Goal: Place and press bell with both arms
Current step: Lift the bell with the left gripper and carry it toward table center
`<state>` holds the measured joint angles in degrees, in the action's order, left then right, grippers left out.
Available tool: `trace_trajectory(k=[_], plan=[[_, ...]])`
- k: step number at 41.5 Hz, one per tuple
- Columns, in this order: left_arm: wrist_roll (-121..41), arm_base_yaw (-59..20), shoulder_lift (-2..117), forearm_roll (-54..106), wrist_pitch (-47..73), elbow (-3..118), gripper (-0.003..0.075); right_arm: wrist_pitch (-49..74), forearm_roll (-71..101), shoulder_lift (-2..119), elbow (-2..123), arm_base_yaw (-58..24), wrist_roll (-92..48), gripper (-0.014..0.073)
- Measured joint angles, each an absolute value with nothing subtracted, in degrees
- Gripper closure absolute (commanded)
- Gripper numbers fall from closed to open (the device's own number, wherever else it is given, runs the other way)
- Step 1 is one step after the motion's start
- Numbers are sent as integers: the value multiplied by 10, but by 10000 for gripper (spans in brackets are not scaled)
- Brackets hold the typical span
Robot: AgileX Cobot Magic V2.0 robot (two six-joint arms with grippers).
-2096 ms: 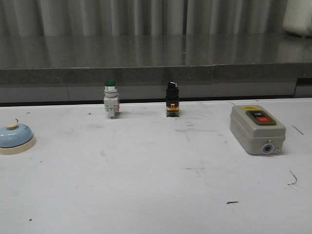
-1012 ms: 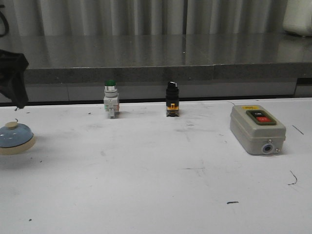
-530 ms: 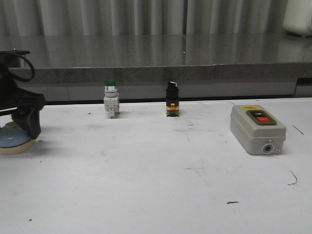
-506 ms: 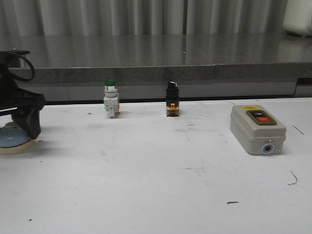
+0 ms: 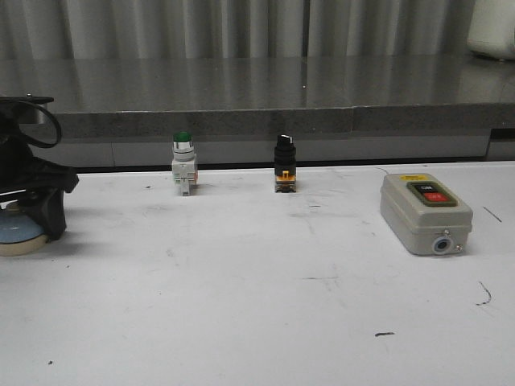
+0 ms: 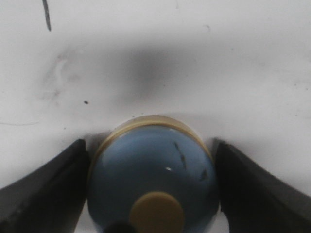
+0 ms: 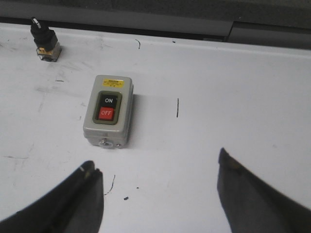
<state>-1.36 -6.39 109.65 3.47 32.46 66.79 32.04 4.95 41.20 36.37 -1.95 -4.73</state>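
Note:
The light-blue dome bell (image 5: 16,232) with a cream base ring stands on the white table at the far left. My left gripper (image 5: 28,221) is down over it. In the left wrist view the bell (image 6: 153,170) sits between the two dark fingers (image 6: 58,184), which have closed on its sides, with its cream button near the palm. My right gripper (image 7: 156,162) is open and empty above bare table, short of the grey switch box (image 7: 109,109). It does not show in the front view.
A green-capped push button (image 5: 183,161) and a black selector switch (image 5: 284,165) stand at the table's back edge. The grey switch box (image 5: 424,211) lies at the right. A grey stone ledge (image 5: 257,121) rises behind the table.
My left arm came in from the upper left and dropped onto the bell, so its fingers now straddle it. The bell has shifted slightly left; the other things have not moved.

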Motion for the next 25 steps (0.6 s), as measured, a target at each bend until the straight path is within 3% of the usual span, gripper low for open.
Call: trace_trajectory(k=[10,25], plan=[[-15,-97,1055,33,341,668,350,320,49,412,364,-20,-47,73],[-15,-248,1028,33,357,668,350,320,49,412,364,-20,-47,73]])
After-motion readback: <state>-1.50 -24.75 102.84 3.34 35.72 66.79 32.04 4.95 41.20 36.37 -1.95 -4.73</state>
